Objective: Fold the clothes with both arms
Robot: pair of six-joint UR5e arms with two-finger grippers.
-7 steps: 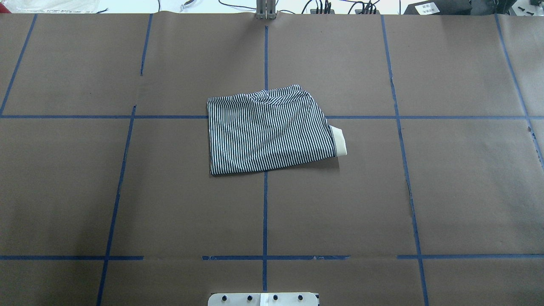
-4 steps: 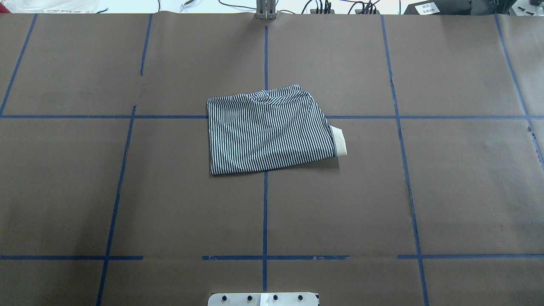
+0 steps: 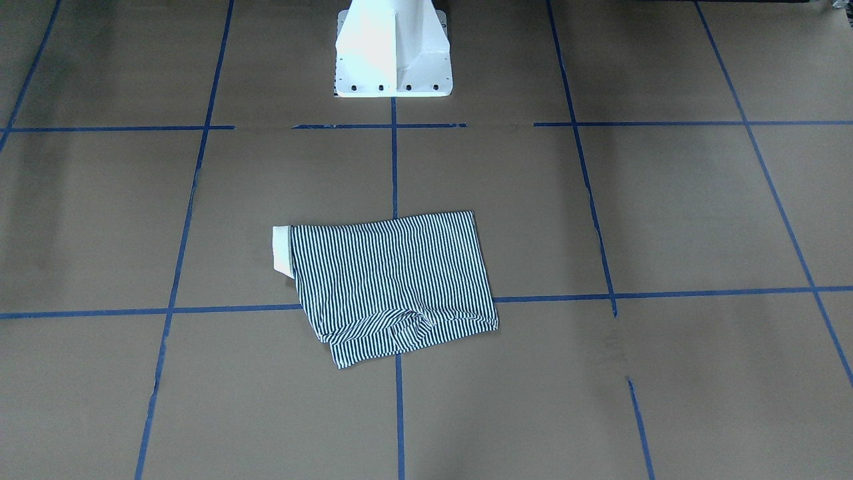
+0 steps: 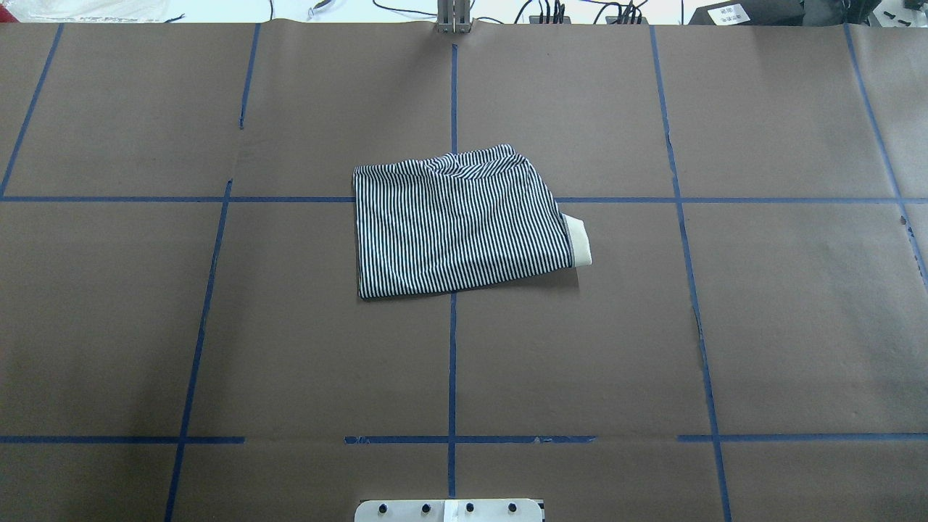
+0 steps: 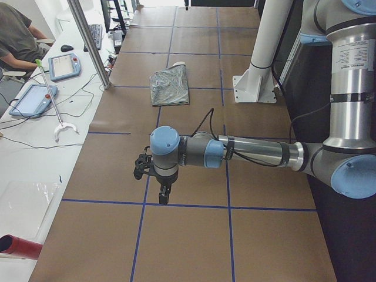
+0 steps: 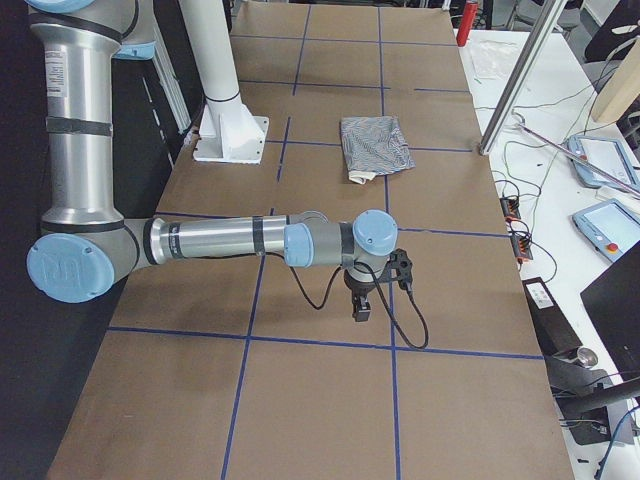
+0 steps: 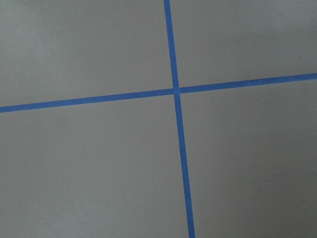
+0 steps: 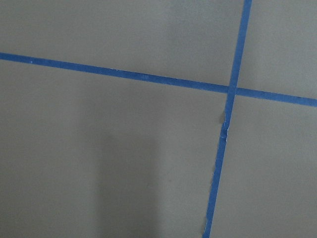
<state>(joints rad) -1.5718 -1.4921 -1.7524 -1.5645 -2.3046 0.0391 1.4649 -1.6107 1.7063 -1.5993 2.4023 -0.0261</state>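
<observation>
The striped polo shirt lies folded compact at the middle of the table, cream collar peeking out; the folding looks done. The left gripper and right gripper hang well apart from it, likely to leave it clear; whether their jaws are parted or closed I cannot tell.

the left arm drops its upper link at 3 o'clock of the left side view, bends at the elbow and lies level toward 9 o'clock, with the left gripper pointing to 6 o'clock below the wrist. the right arm mirrors this in the right side view, forearm level toward 3 o'clock, right gripper pointing to 6 o'clock. whether either gripper's jaws are parted cannot be told.
</observation>
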